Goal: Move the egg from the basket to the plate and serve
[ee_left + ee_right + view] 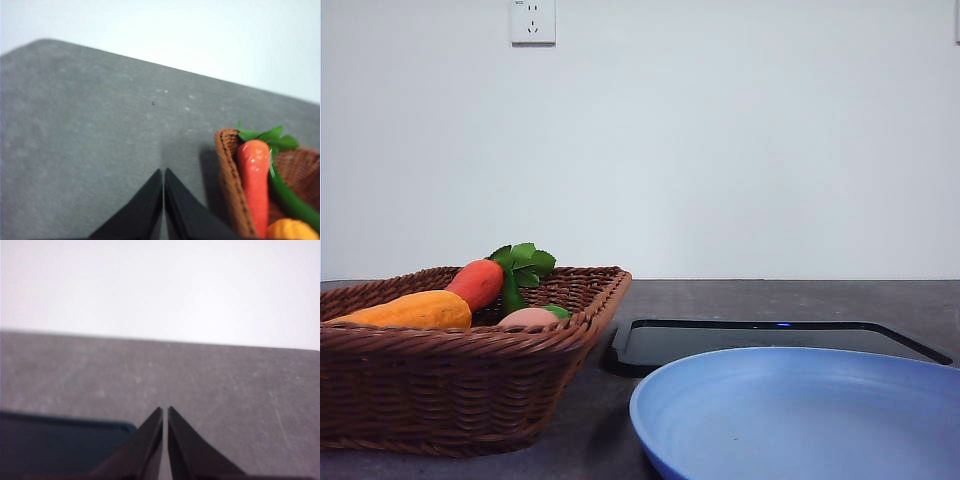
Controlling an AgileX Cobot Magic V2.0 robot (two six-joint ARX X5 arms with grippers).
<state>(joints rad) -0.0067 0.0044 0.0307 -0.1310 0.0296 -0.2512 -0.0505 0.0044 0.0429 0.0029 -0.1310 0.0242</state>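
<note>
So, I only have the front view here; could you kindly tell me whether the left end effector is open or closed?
Observer: The left end effector is closed and empty, its tips together over bare table just outside the basket.
Operator: Thank you. And the right one, please?
Observer: The right end effector is closed as well, holding nothing, with a corner of the black tray beside it.
Operator: Does the left wrist camera see into the basket at all?
Observer: Partly: the carrot lies along the basket wall, with a long green piece right next to it.
</note>
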